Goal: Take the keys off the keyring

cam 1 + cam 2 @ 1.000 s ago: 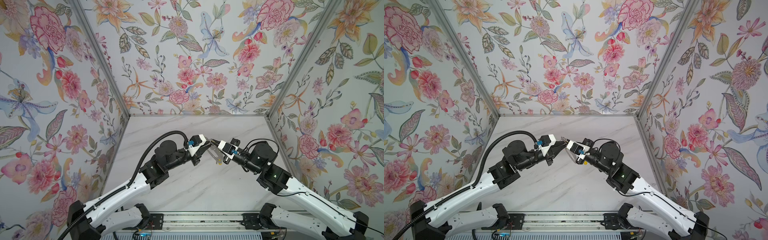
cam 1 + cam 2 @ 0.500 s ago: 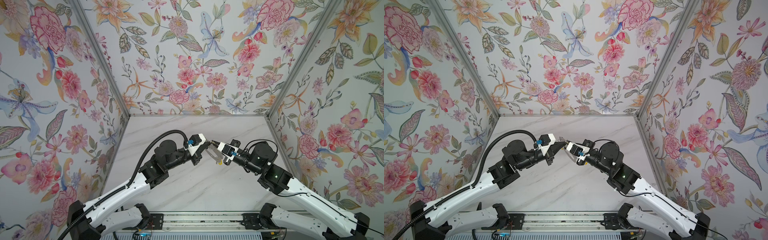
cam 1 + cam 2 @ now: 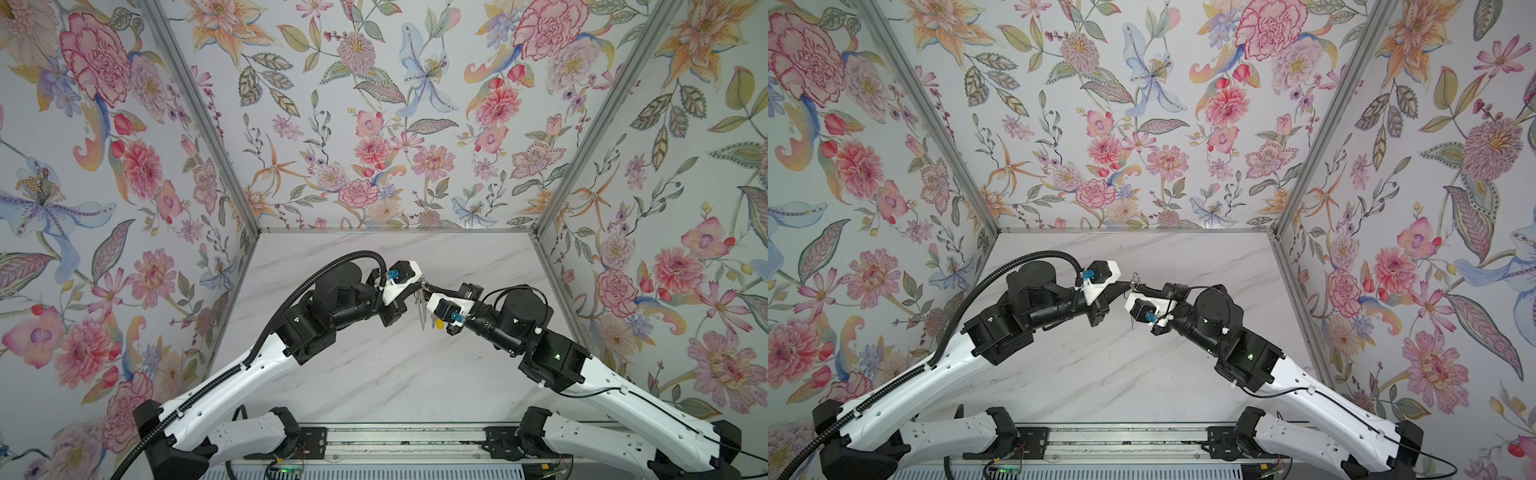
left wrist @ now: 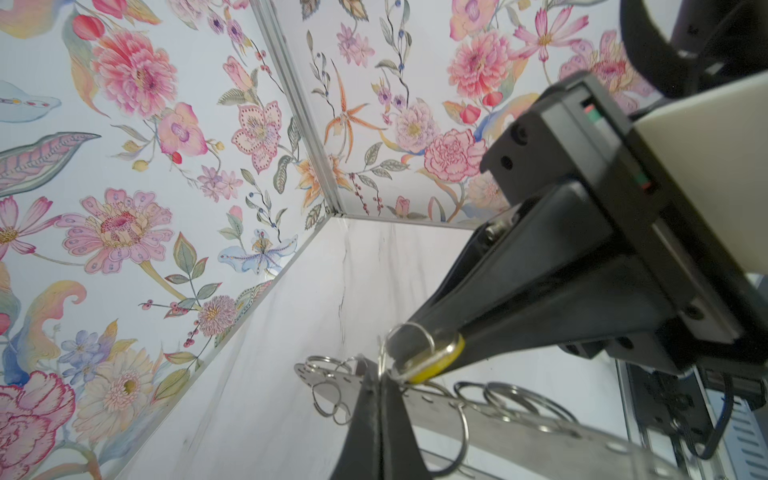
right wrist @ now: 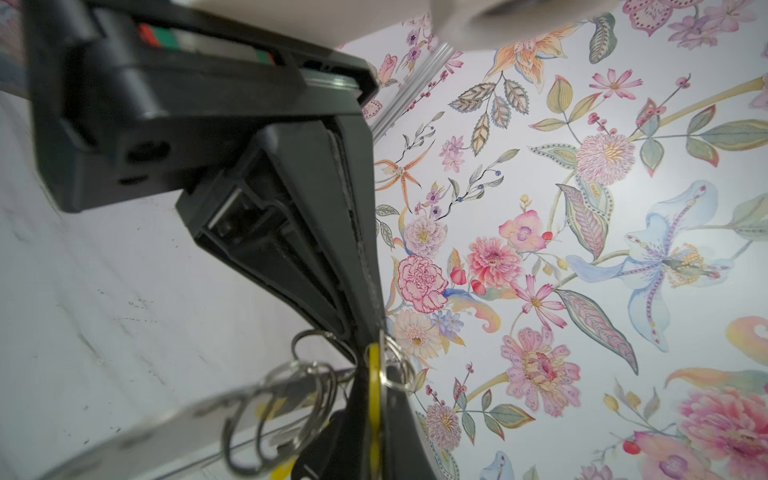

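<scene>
Both arms meet tip to tip above the middle of the table. My right gripper (image 5: 375,353) is shut on a key by its yellow tag (image 5: 374,376); that tag (image 4: 440,359) also shows in the left wrist view. My left gripper (image 4: 380,372) is shut on the thin split ring (image 4: 409,332) of that key. Behind the fingers runs the keyring (image 4: 519,428), a flat grey strip carrying several loose split rings. In both top views the keyring (image 3: 422,309) hangs below the touching tips of the left gripper (image 3: 420,284) and right gripper (image 3: 428,287). Another yellow tag (image 3: 437,323) dangles beside it.
The marble tabletop (image 3: 374,374) lies under the arms, closed in by flowered walls (image 3: 374,124) at the back and both sides. A metal rail (image 3: 395,436) runs along the front edge between the arm bases.
My left gripper has closed on the split ring. The right gripper, still shut on the key, has edged slightly toward the left one.
</scene>
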Controlling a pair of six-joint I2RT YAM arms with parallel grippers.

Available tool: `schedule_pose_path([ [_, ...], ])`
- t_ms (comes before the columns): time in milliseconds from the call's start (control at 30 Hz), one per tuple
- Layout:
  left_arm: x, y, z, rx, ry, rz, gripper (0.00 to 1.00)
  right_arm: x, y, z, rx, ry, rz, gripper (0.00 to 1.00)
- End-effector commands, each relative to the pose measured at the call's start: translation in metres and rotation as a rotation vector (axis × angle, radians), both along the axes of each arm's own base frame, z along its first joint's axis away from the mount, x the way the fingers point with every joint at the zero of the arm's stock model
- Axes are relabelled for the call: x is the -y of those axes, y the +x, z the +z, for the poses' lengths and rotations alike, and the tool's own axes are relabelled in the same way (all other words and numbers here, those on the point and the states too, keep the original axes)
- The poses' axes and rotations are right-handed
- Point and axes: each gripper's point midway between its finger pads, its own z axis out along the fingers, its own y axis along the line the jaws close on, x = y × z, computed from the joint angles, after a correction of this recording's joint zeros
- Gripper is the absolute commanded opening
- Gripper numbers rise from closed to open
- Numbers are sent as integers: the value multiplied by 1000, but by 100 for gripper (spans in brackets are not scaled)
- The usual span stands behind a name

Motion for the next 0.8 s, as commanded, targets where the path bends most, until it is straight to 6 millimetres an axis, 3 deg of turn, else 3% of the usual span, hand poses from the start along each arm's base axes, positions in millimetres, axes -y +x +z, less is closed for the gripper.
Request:
schedule_pose_path([
  [0,3,-11,-11,-8,127,-77,0,-13,-5,-15,58,-138,2,0],
  [400,-12,-13,-74,-90,533,-191,0,-38,-11,-15,244,-297,-72,0],
  [567,-6,-10,-69,-109,515,-269,0,-48,-16,-20,272,-314,-57,0],
  [767,16,1,-72,-168,519,-335,0,-60,-20,-30,270,-345,-31,0],
])
